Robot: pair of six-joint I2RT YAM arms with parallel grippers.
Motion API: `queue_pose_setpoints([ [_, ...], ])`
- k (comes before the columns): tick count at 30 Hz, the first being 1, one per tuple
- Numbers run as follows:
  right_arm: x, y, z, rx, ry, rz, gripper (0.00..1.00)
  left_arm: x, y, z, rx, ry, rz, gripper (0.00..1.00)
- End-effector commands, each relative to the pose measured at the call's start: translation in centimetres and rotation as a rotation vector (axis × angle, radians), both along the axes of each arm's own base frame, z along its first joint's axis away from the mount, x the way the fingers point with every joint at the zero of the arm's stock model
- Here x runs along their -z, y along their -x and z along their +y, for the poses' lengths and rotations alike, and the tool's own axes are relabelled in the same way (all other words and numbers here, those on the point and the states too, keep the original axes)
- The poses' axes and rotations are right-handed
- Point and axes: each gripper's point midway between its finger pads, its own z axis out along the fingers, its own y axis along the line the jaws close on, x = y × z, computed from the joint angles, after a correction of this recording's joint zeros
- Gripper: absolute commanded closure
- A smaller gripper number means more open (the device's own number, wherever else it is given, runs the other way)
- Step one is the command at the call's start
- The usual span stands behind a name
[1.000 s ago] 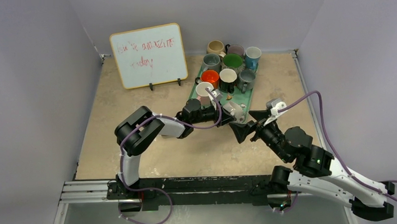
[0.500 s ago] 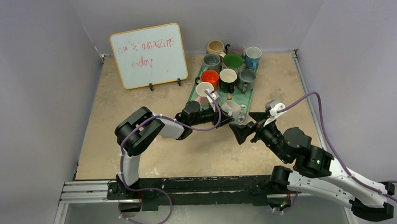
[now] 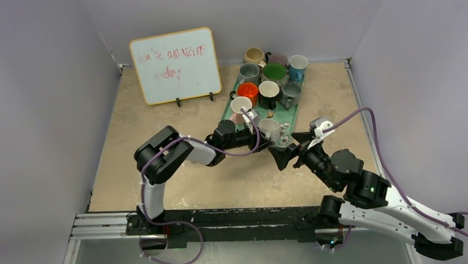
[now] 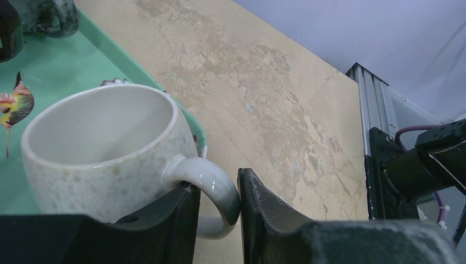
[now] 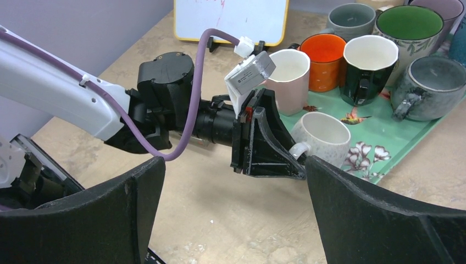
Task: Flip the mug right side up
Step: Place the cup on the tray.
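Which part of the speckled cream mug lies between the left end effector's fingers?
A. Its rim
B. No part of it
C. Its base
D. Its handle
D: the left wrist view shows the handle of the speckled cream mug between the two black fingers of the left end effector, with the mug standing mouth up on the green tray.

Right pincer [image 5: 235, 165] wide, left pincer [image 4: 218, 184] narrow

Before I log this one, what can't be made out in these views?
Left wrist view: the base of the mug is hidden behind the left gripper, so its seating on the tray is unclear.
Left wrist view: whether the gripper pinches the handle or only brackets it.
Top view: whiteboard writing too small to read.
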Motion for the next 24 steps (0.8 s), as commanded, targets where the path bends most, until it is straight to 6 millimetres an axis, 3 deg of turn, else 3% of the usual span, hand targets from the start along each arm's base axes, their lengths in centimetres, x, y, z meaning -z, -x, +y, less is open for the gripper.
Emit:
queue_pose_setpoints([
  [1,-0.9,-0.2,0.6,-0.007,-0.042,-0.012,0.01,-1.7,-1.3,0.7,-0.043,0.016,-0.07,0.7],
  [9,-0.8,-0.3,0.9,-0.007,-0.039,-0.012,0.01,-0.6,-2.2,0.9,-0.076,-0.034,-0.066,0.61],
  [14,-0.4,-0.4,1.2,-0.007,-0.032,-0.009,0.01,-0.6,-2.7,0.9,-0.076,-0.039,-0.089,0.81],
  [24,-0.5,-0.6,1.3,-0.006,-0.026,-0.017,0.01,0.2,-2.7,0.8,-0.05,-0.071,-0.146,0.83],
])
